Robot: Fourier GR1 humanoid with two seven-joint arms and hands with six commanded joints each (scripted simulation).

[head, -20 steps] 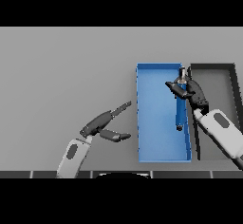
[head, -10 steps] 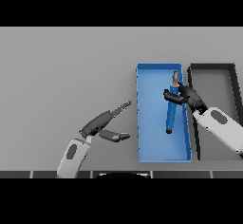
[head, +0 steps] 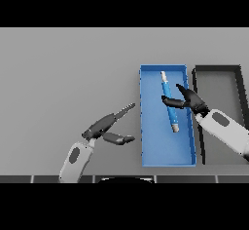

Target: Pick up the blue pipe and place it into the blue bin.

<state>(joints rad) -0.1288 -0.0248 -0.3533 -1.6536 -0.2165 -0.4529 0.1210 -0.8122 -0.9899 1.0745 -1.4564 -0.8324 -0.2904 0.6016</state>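
Note:
The blue pipe (head: pixel 171 108) with pale ends lies lengthwise inside the blue bin (head: pixel 154 148), slightly slanted, in the bin's upper middle. My right hand (head: pixel 189 100) hovers just right of the pipe over the bin's right wall. It is open, with its fingers spread toward the pipe and one fingertip reaching its middle. My left hand (head: pixel 101 127) rests open over the table, left of the bin, holding nothing.
A black bin (head: pixel 240 80) stands directly right of the blue bin, their long walls side by side. My right forearm (head: pixel 224 129) crosses it diagonally. Bare grey table (head: pixel 63 73) stretches to the left and back.
The pipe was held by my right hand above the bin; it now lies flat in the bin, and the hand has opened. The left hand stayed put.

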